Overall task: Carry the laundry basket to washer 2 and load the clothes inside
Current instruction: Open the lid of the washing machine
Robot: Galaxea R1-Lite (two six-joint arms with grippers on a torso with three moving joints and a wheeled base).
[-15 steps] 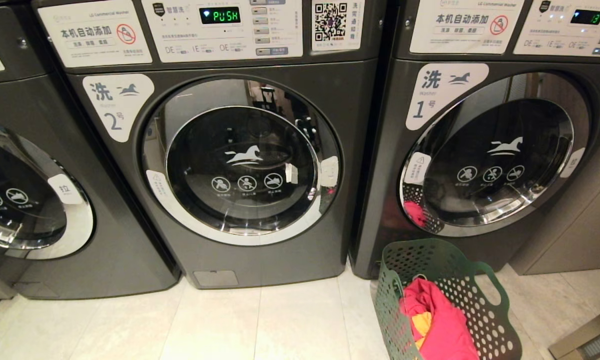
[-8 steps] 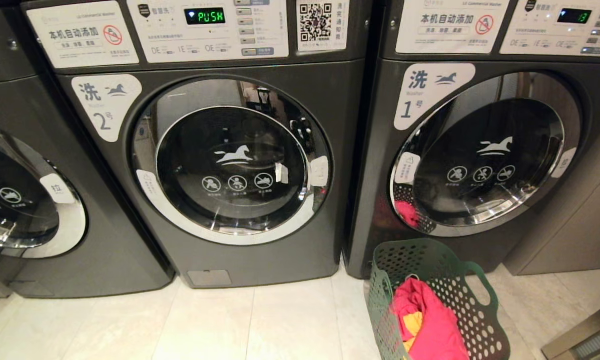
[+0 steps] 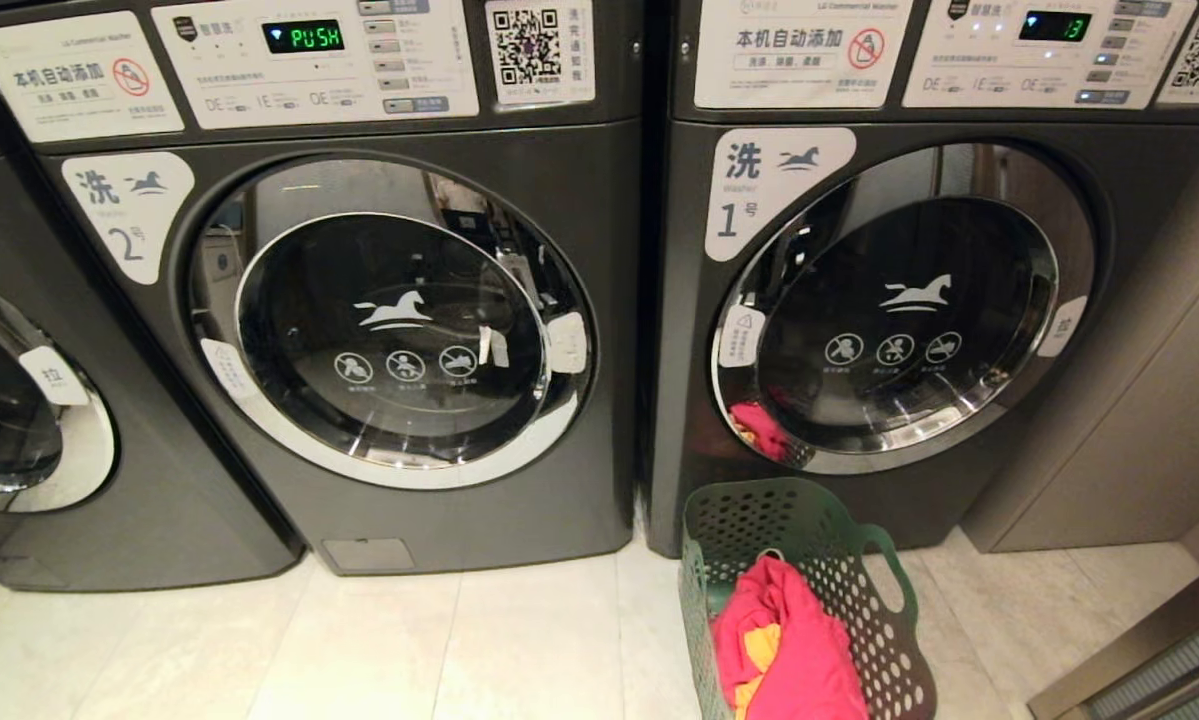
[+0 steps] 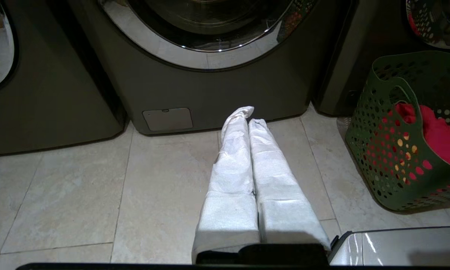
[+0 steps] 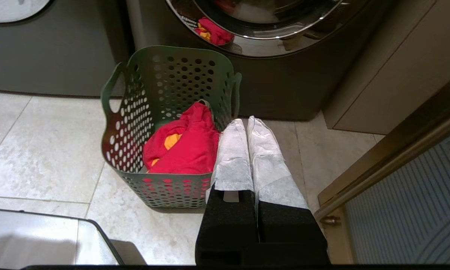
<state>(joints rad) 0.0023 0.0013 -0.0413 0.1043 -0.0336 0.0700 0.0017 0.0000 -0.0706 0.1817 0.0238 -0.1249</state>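
Pale floor tiles [image 3: 379,650] run along a row of dark grey front-loaders. Washer 2 [image 3: 379,330] stands with its round door shut and its display reading PUSH; washer 1 [image 3: 899,300] is just to its right, door also shut. The laundry basket [image 3: 809,520] sits on the floor in front of washer 1, close against its base — not at washer 2. The clothes [image 3: 789,650] lie heaped inside it, pink-red with a bit of yellow-orange showing. Left claw [image 4: 249,114]: fingers pressed together, empty, hanging above bare tile before washer 2's lower panel. Right claw [image 5: 245,123]: closed, empty, just beside the basket's near rim, whether touching it I cannot tell. Judgement: nothing done yet — basket not gripped or carried, door unopened, no garment loaded. All steps remain.
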